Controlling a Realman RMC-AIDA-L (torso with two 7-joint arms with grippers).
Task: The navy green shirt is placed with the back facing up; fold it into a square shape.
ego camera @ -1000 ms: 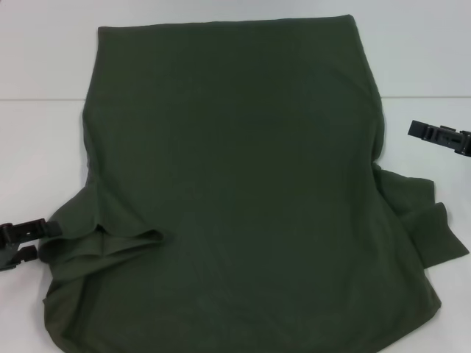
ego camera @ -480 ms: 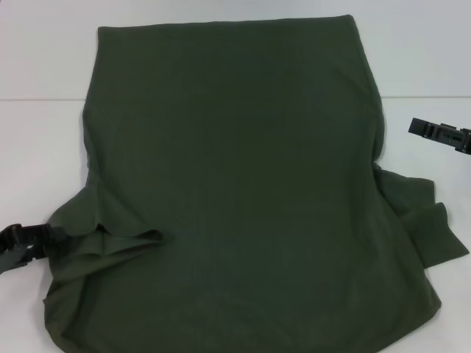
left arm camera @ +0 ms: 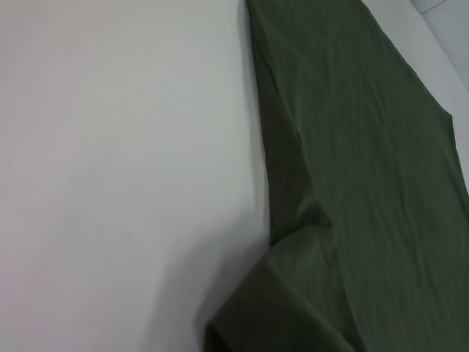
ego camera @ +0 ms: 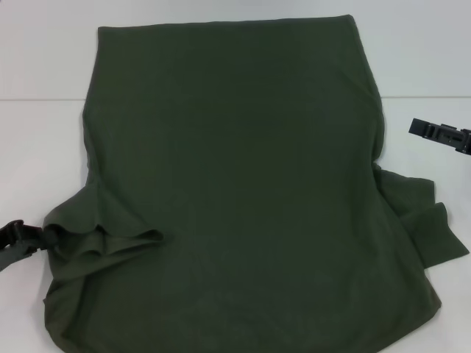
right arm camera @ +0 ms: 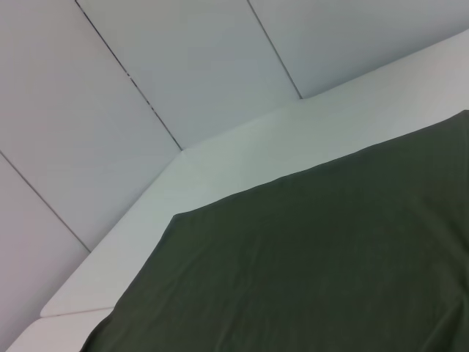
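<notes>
We see green shirt (ego camera: 235, 184) flat on white table (ego camera: 37, 147), filling middle. Left gripper (ego camera: 29, 239) at 8 o'clock, closing on left sleeve (ego camera: 96, 239). Right gripper (ego camera: 441, 134) waits at 3 o'clock, off cloth; we cannot tell its jaws. Thin pinch may slip. Sleeve may bunch, fold goes crooked.
</notes>
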